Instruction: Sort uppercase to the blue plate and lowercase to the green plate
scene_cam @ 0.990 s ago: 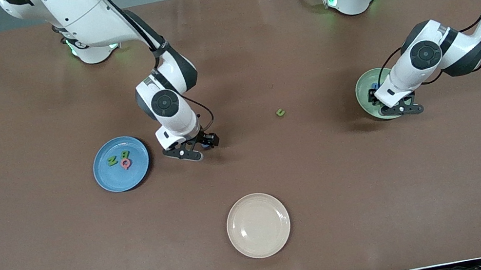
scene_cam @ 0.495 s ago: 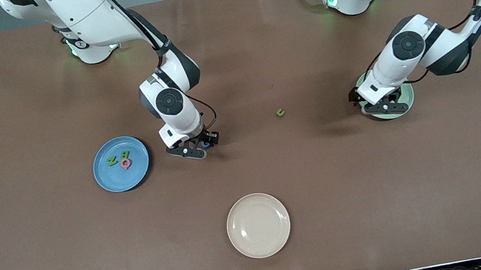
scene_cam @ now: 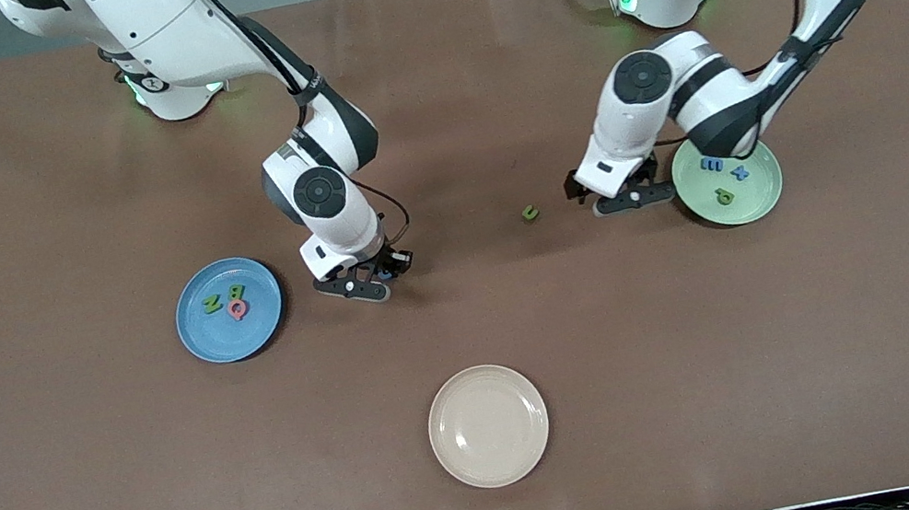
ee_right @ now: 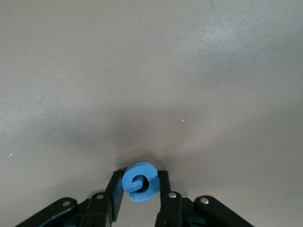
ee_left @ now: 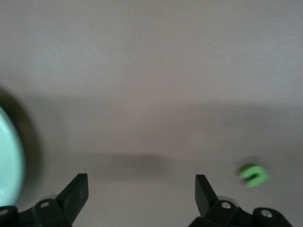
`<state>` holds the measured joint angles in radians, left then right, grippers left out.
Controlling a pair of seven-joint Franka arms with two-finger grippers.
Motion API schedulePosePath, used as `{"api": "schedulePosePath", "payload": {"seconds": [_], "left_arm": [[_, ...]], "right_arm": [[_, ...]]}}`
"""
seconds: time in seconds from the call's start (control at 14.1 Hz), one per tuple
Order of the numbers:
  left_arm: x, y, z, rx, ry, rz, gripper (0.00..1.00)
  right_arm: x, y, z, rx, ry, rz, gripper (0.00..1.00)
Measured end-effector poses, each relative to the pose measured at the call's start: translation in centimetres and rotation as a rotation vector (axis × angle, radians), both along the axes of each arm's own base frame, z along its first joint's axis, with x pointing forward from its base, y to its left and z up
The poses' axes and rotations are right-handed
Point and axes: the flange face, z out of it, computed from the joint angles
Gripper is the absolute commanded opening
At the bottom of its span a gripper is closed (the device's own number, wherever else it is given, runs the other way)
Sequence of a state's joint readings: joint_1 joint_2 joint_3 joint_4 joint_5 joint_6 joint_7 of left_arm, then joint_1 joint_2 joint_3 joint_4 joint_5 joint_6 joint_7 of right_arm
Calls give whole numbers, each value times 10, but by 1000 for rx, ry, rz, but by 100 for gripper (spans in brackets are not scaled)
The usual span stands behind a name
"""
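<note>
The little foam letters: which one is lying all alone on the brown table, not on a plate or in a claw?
The green u. It lies on the bare table between the two grippers, while the other loose letters rest on the blue plate or the green plate.

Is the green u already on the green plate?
No: the green u lies on the bare table beside the green plate, toward the left arm's end.

A cream plate [scene_cam: 488, 426] (bare inside) sits on the brown bench [scene_cam: 81, 470] at six o'clock, nearest the front camera.
</note>
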<state>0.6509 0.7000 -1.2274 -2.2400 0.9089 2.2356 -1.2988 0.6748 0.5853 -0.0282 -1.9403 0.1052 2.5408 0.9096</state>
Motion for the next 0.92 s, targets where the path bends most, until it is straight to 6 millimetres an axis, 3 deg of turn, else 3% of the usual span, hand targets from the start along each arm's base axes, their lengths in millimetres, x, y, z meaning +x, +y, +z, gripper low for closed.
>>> {"api": "schedulePosePath", "payload": {"seconds": [0.21, 0.57, 0.71, 0.92], "left_arm": [[-8, -38, -11, 24, -12, 160, 99], [-4, -87, -27, -9, -69, 377, 99], [-6, -97, -33, -23, -79, 423, 99], [-12, -104, -40, -27, -68, 450, 97]], "right_arm": [[15, -32, 3, -50, 75, 34, 0], [53, -124, 45, -86, 173, 118, 0], [62, -160, 60, -97, 196, 156, 1], [71, -209, 59, -107, 212, 198, 2]]}}
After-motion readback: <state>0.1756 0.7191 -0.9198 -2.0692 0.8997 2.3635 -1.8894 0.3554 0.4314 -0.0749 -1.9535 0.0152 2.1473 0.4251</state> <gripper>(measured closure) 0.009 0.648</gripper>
